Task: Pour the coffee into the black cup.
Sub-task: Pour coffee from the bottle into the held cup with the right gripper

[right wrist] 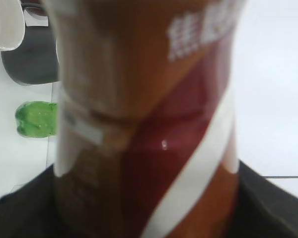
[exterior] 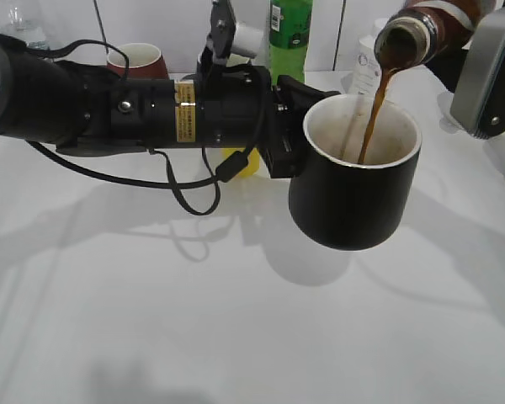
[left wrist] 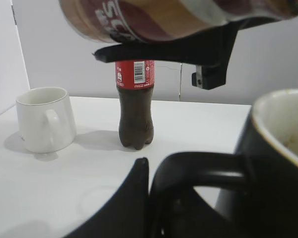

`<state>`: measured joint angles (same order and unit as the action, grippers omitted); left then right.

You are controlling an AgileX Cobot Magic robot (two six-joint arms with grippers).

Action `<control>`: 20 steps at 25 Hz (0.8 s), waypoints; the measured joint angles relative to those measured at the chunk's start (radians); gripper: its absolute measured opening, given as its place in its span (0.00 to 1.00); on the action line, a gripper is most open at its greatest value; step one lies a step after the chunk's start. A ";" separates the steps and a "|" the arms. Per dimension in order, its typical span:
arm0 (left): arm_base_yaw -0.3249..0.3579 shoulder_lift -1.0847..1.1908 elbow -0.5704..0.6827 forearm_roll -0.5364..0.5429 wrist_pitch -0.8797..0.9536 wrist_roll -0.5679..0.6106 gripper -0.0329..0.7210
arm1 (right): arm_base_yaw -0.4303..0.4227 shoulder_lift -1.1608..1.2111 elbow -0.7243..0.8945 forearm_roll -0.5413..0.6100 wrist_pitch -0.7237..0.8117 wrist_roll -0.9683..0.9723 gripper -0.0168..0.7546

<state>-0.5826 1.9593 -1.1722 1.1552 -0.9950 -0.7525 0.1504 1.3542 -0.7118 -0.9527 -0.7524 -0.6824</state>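
- The black cup (exterior: 353, 198) – held off the desk (exterior: 236, 337) by the left tool (exterior: 290, 135), which is pinched on the handle side; the cup's shadow sits below it. Left wrist view shows the loop handle (left wrist: 198, 166) right at the tool's fingers.
- The coffee (exterior: 425, 29) bottle – tipped mouth-down at top right, above the cup's far rim. A thin brown stream (exterior: 372, 118) falls inside the white interior. Right tool (exterior: 488, 76) is clamped round the bottle body; label fills the right wrist view.
- Risks, my read:
  - stream lands near the rim side, so a small drift of either arm puts it on the desk
  - steeper tilt = glug + splash over the lip
  - cup is only held by the handle, added weight could make it sag or rotate
  - fill level can't be seen, so overflow is hard to judge
- Around, big to small: green bottle (exterior: 290, 38) behind the cup, cola bottle (left wrist: 135, 106) and white mug (left wrist: 44, 119) in left wrist view, maroon mug (exterior: 139, 59) behind the left arm, yellow thing (exterior: 244, 164) under it.
- None sits in the pour path; the left arm's loose cable (exterior: 185, 198) hangs low over the desk.
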 joint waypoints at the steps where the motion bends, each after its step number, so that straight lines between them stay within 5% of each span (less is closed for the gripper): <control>1: 0.000 0.000 0.000 0.001 0.000 0.000 0.10 | 0.000 0.000 0.000 0.000 0.000 -0.001 0.71; 20: 0.000 0.000 0.000 0.050 0.000 -0.001 0.10 | 0.000 0.000 0.000 0.000 0.000 -0.018 0.71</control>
<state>-0.5826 1.9593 -1.1722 1.2049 -0.9950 -0.7535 0.1504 1.3542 -0.7118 -0.9527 -0.7523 -0.7003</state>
